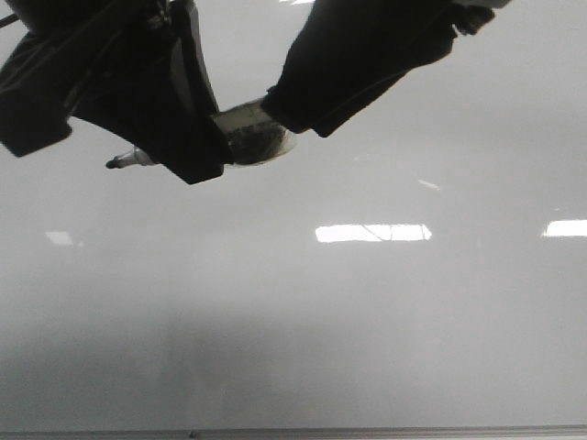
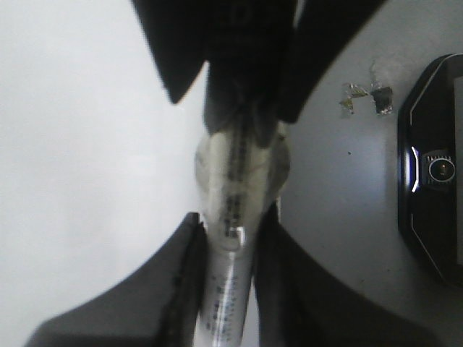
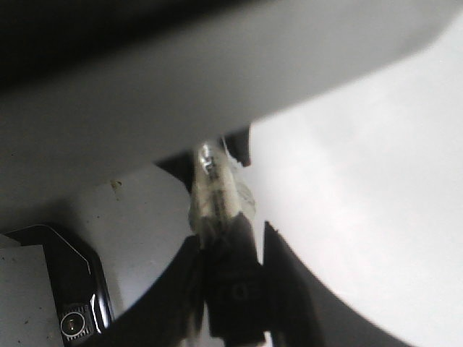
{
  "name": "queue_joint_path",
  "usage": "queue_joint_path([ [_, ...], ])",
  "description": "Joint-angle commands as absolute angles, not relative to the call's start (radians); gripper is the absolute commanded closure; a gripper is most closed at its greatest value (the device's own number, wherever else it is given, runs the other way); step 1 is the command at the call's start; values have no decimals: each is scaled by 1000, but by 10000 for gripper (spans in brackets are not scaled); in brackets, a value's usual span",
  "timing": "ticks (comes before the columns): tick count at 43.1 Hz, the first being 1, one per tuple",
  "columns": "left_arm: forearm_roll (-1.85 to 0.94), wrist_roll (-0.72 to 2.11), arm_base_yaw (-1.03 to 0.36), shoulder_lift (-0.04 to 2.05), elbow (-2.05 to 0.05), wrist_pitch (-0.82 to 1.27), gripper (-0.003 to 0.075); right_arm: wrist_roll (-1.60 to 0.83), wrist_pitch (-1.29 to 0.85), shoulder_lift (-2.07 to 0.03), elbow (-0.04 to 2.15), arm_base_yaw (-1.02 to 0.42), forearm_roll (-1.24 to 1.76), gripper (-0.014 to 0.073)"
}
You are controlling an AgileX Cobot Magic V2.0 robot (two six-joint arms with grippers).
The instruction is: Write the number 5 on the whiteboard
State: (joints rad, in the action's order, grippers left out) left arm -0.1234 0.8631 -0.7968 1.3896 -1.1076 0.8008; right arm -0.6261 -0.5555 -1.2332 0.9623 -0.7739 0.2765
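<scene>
The whiteboard [image 1: 367, 348] is glossy pale grey and fills the front view. No number 5 shows on it. My two grippers meet at the top left. A white printed marker [image 2: 228, 289] lies level above the board. My left gripper [image 1: 206, 151] is shut on its barrel, also seen in the left wrist view [image 2: 230, 224]. A dark end [image 1: 115, 162] sticks out to the left. A clear taped wrap [image 1: 252, 137] sits between the grippers. My right gripper [image 1: 275, 110] is shut on the marker's black cap [image 3: 235, 289], also seen in the right wrist view [image 3: 231, 231].
Bright rectangular light reflections [image 1: 371, 233] lie on the board. A thin grey frame edge [image 1: 367, 431] runs along the near side. A black device with a camera lens [image 2: 434, 166] stands beside the board, also in the right wrist view [image 3: 69, 303]. Small tape scraps [image 2: 365, 97] lie near it.
</scene>
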Motion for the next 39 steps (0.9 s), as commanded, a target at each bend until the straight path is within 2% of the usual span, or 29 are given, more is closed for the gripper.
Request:
queue_joint_path([
  [1,-168,816,-804,1353,-1145,688,322,-632,-538,-1180,979,-748,287,663],
  [4,-168,816,-804,1353,-1145,683,158,-630,-527,-1139,939,-725,287,659],
  [7,-168,816,-804,1353,-1145,683,64,-619,-525,-1086,885,-686,287,659],
  [9,-168,816,-804,1353,-1145,683,46,-610,-523,-1053,851,-650,287,659],
  [17,-168,816,-804,1353,-1145,688,55,-555,-488,-878,722,-463,293,659],
  [20,-168,816,-804,1353,-1145,690,100,-538,-474,-828,707,-409,302,659],
  [23,-168,816,-804,1353,-1145,690,208,-531,-466,-801,702,-370,307,659],
  [31,-187,816,-804,1353,-1145,696,608,-531,-450,-797,702,-352,307,659],
  [34,-187,816,-804,1353,-1145,696,727,-531,-437,-797,702,-352,307,659],
  [39,-187,816,-804,1353,-1145,696,741,-532,-402,-797,702,-352,308,659],
])
